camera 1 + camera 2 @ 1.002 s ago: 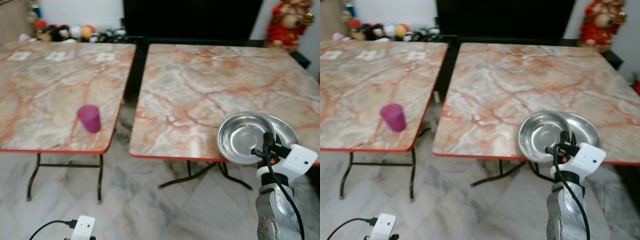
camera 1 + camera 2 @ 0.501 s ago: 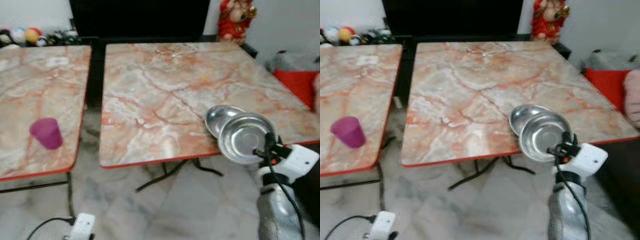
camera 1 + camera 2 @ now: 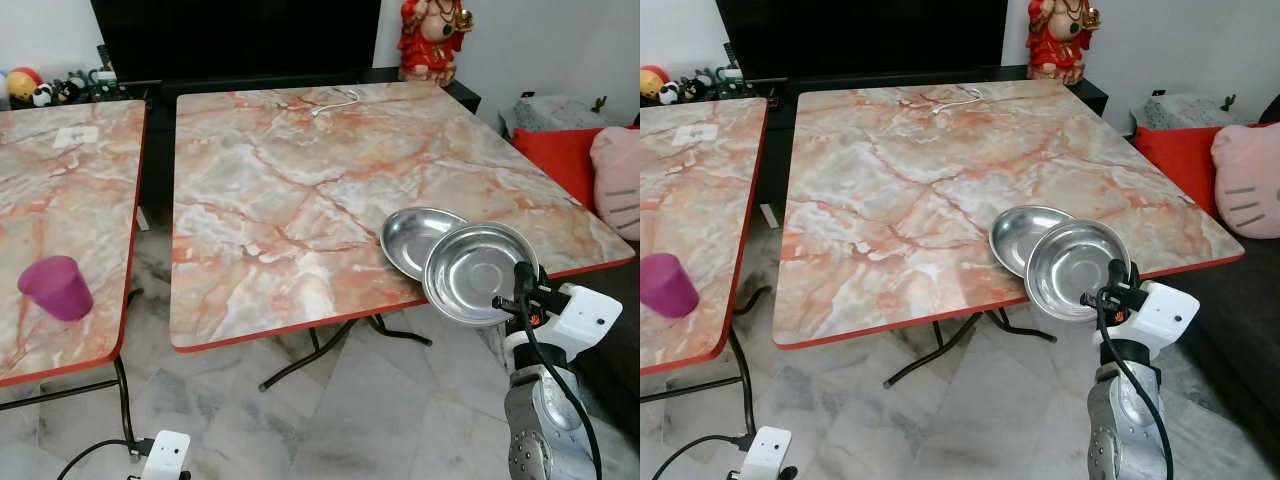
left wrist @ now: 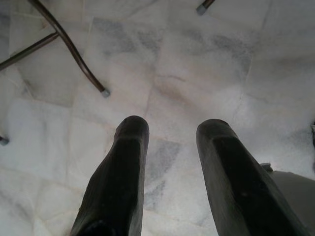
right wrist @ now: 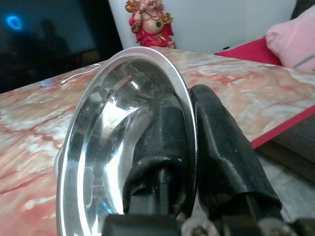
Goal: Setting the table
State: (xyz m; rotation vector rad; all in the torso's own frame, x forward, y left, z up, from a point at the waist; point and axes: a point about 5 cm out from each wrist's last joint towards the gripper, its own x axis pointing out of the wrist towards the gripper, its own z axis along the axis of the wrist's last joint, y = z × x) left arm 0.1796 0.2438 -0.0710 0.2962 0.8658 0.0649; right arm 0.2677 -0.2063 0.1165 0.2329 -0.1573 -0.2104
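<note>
Right wrist view: right tool (image 5: pixel 189 118) pinches steel bowl (image 5: pixel 113 128) rim.

1. Orange-and-grey marble veining with a red edge is being shown by the table (image 3: pixel 300 190).
2. Shiny silver is being shown by the bowl (image 3: pixel 470 272) and the second bowl (image 3: pixel 410 238).
3. Magenta is being shown by the cup (image 3: pixel 55 287).
4. Red is being shown by the figurine (image 3: pixel 430 40).

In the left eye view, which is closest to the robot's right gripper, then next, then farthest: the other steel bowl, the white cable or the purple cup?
1. Steel bowl, on the table's near right edge, beside the right gripper.
2. White cable, far edge of that table.
3. Purple cup, on the left table.
</note>
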